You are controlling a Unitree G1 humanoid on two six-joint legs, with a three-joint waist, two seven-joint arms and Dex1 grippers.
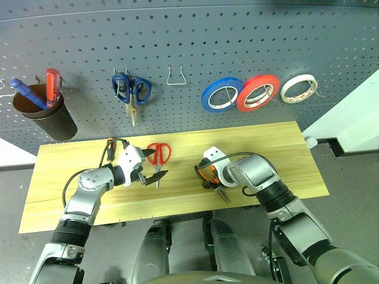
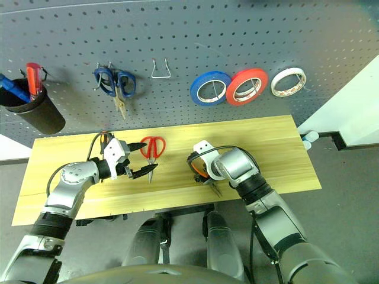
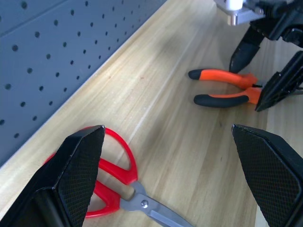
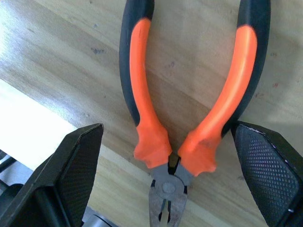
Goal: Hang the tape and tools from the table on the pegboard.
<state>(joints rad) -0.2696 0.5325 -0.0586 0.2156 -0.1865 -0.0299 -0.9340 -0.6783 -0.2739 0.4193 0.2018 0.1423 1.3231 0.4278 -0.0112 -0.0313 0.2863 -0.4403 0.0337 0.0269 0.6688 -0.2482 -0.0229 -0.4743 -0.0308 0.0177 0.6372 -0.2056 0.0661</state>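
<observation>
Right tool (image 4: 168,179): I hold it spread wide astride the pliers (image 4: 189,109), mid-worktop (image 1: 284,142).
Left tool (image 1: 151,164): released, beside red scissors (image 1: 159,155).
Risk: pads pinch one handle; pliers could pivot away.

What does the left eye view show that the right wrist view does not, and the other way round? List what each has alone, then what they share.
Left eye view alone: the pegboard with blue-handled scissors, three tape rolls and a dark cup, red-handled scissors on the table, and the open left gripper beside them.

Right wrist view alone: the pliers' grey jaws and pivot up close.

Both: the pliers, lying flat on the table, with the open right gripper straddling them, not yet closed.
</observation>
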